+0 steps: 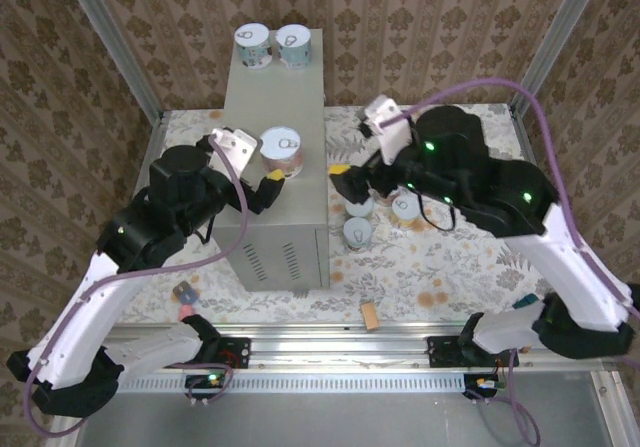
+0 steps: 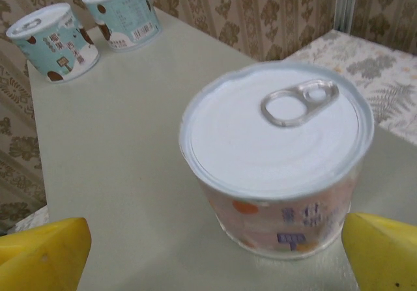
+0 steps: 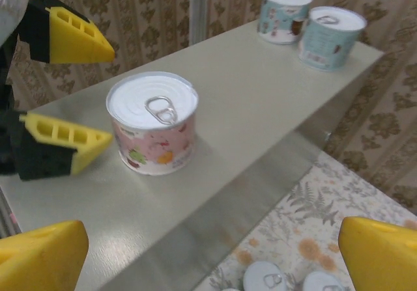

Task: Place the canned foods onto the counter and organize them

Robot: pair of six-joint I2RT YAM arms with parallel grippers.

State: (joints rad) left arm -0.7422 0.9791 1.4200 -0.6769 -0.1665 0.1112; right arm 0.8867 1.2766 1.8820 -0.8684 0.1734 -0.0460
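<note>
The counter [image 1: 275,97] is a tall grey box with a flat top. Two pale blue cans [image 1: 253,45] [image 1: 293,44] stand side by side at its far end. A pink can [image 1: 281,152] stands upright nearer the front, and its white pull-tab lid [image 2: 277,131] is close in the left wrist view. My left gripper [image 1: 264,163] is open beside this can, with yellow fingertips [image 2: 45,252] on either side and not touching it. My right gripper [image 1: 345,182] is open and empty at the counter's right edge. Below it, four cans [image 1: 358,232] [image 1: 358,207] [image 1: 405,205] stand on the floral surface.
Aluminium frame posts [image 1: 110,42] and patterned walls close in the back and sides. A small tan block [image 1: 371,315] lies by the front rail. The floral surface [image 1: 460,257] stretches to the right of the counter.
</note>
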